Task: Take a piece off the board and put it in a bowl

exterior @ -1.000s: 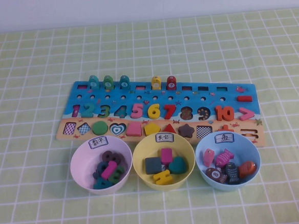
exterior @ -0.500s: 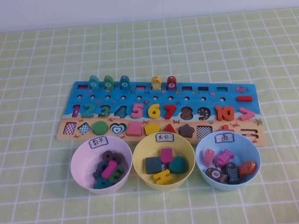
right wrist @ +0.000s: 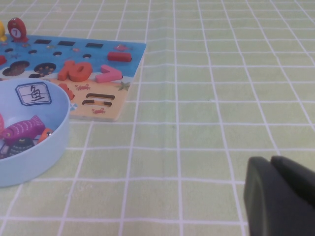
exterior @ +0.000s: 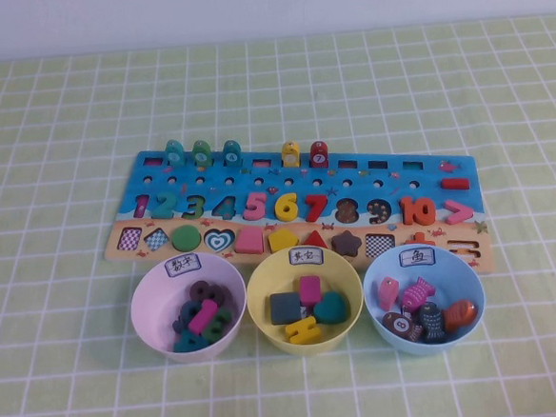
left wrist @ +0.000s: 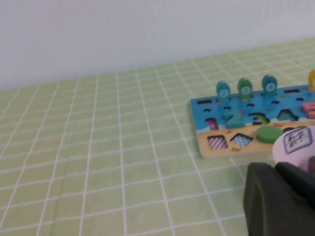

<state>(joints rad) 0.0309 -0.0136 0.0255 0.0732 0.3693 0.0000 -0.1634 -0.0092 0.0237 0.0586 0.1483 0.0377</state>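
Observation:
The magenta piece (exterior: 203, 316), a short thick bar, lies in the pale pink bowl (exterior: 145, 296) on top of several dark numerals. The bowl stands just in front of the left part of the board (exterior: 390, 176). At the board's left end the place of the "1" (exterior: 140, 207) shows dark magenta. Neither gripper shows in the high view. In the left wrist view my left gripper (left wrist: 275, 168) is shut and empty, well above the cloth beside the bowl (left wrist: 295, 143). In the right wrist view my right gripper (right wrist: 270, 161) is shut and empty, to the right of the board (right wrist: 129, 54).
A yellow bowl (exterior: 259, 292) with shape blocks and a light blue bowl (exterior: 373, 280) with fish stand in a row to the right of the pink one. The green checked cloth (exterior: 56, 167) spreads around the board on all sides.
A dark bit of the left arm at the high view's left edge one second ago has slid out of view. Board, bowls and pieces have not moved.

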